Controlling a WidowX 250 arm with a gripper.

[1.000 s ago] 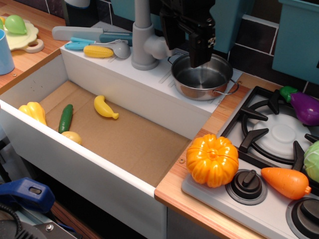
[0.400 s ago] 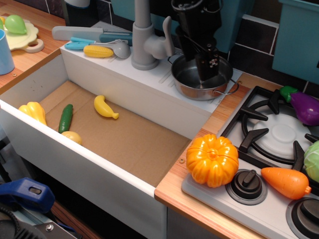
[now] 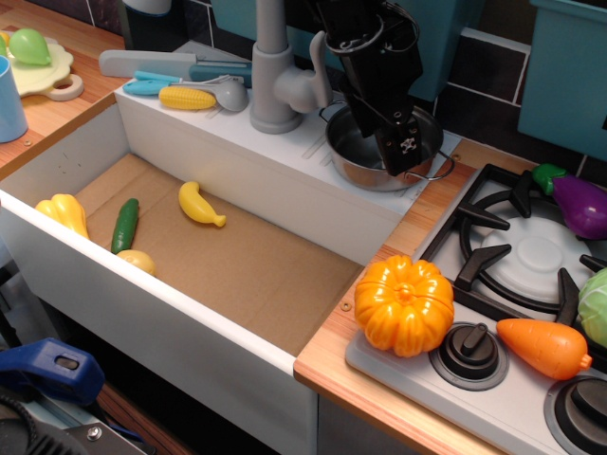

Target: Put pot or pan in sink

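Your gripper has changed position across the sequence. A second ago it hung above the pot, its tip over the bowl's centre. It then descended into the bowl, and now it sits lower still and further to the right in the view, at the pot's near-right rim beside the wire loop handle. The arm's black body now leans across the pot and hides more of the interior than before. You cannot tell the jaw state from this view.
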